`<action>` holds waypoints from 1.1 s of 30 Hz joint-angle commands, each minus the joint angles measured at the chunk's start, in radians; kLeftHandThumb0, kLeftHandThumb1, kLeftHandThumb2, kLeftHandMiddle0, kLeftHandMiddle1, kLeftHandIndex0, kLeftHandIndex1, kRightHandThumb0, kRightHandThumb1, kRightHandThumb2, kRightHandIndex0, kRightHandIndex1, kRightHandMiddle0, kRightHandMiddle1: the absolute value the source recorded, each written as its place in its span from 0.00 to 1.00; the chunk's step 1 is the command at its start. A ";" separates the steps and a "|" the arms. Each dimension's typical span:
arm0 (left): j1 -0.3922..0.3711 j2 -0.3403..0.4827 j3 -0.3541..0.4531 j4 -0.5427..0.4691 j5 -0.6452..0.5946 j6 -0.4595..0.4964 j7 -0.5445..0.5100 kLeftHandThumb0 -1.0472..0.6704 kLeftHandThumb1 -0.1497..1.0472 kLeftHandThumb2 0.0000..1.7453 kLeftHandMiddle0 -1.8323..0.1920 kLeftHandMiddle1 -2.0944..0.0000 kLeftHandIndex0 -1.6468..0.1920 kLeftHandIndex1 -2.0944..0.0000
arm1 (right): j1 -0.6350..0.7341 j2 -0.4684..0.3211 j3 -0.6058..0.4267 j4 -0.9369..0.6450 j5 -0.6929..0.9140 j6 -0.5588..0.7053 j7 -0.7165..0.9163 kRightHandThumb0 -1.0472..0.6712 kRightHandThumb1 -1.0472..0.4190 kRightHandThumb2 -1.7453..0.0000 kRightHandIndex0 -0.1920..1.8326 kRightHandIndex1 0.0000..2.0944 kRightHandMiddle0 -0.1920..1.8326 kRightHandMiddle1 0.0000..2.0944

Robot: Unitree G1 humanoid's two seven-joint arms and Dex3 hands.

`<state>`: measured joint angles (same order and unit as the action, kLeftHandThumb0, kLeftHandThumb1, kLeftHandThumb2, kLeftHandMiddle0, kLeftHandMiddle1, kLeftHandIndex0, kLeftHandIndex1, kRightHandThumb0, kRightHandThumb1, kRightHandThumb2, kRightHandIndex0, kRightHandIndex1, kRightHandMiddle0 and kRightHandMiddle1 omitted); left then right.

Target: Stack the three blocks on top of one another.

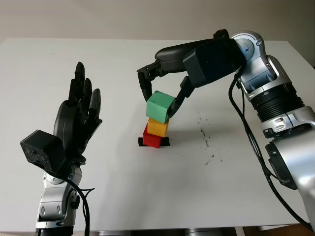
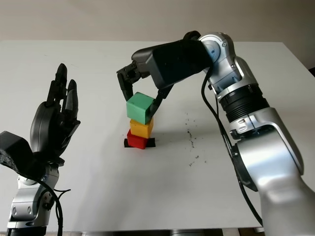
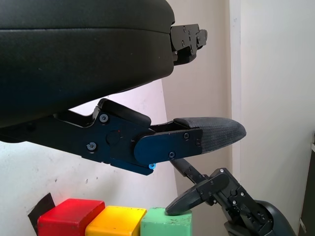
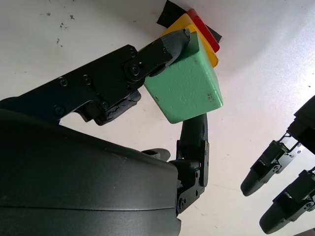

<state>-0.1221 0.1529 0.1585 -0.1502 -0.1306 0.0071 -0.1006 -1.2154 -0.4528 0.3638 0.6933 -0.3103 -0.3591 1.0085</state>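
A red block (image 1: 152,139) sits on a black tape mark (image 1: 141,142) at the middle of the white table (image 1: 123,187). On it lies a yellow block (image 1: 158,127). The green block (image 1: 161,106) is on top of the yellow one, tilted, with my right hand (image 1: 159,105) shut on it: fingers (image 1: 144,84) on its left side, thumb on its right. In the right wrist view the green block (image 4: 187,86) is pinched between two black fingertips. My left hand (image 1: 81,113) is open, raised at the left, well away from the stack.
Small dark specks (image 1: 204,135) mark the table to the right of the stack. My right arm (image 1: 266,93) arches over the table's back right. The table's front edge runs just ahead of my left arm's base.
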 commanded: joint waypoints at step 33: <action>0.000 0.004 0.004 -0.008 -0.002 -0.015 -0.006 0.20 1.00 0.31 0.97 0.97 0.97 0.97 | -0.001 -0.010 0.022 -0.035 -0.027 0.010 0.023 0.26 0.12 0.97 0.11 0.01 0.16 0.31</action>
<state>-0.1221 0.1533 0.1590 -0.1504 -0.1303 0.0057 -0.1048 -1.2136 -0.4530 0.3858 0.6738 -0.3436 -0.3458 1.0257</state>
